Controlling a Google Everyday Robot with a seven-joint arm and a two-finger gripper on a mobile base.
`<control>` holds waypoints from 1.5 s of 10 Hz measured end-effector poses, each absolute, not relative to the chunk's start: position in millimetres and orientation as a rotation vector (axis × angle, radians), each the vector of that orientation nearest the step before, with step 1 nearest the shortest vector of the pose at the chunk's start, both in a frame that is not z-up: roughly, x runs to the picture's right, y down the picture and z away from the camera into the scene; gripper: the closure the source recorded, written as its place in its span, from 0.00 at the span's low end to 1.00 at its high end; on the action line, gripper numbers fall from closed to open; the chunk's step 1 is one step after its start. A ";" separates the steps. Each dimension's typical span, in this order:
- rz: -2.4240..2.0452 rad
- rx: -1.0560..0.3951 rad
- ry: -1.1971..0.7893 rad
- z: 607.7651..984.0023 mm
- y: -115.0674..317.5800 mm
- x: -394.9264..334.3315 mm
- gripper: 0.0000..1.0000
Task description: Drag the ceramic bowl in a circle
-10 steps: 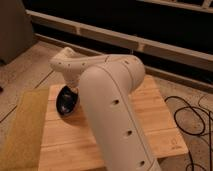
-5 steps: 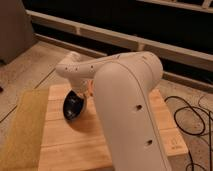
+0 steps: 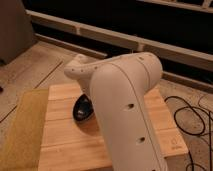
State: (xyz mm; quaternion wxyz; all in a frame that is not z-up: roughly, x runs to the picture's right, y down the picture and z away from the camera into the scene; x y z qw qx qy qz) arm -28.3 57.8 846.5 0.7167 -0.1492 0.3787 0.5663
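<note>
The ceramic bowl (image 3: 81, 111) is a small black glossy bowl held above the wooden tabletop (image 3: 60, 145), left of centre. Only its left part shows, and my white arm (image 3: 125, 110) covers the rest. My gripper (image 3: 87, 103) is at the bowl's upper right edge, at the end of the arm, and is mostly hidden behind the arm's bulk. It holds the bowl.
A yellowish mat (image 3: 20, 131) lies along the table's left side. Black cables (image 3: 191, 120) loop on the speckled floor to the right. A dark wall with pale ledges (image 3: 125, 42) runs behind the table. The table's right edge is near the arm.
The bowl has been carried to the right and slightly toward the front of the table. The arm has swung right with it and now fills more of the view.
</note>
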 end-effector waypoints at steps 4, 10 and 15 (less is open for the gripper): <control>1.235 -0.301 0.869 876.5 18.5 -23.5 1.00; 1.156 -0.355 0.671 913.1 -20.5 -109.1 1.00; 1.167 -0.412 0.528 879.9 10.6 -159.8 1.00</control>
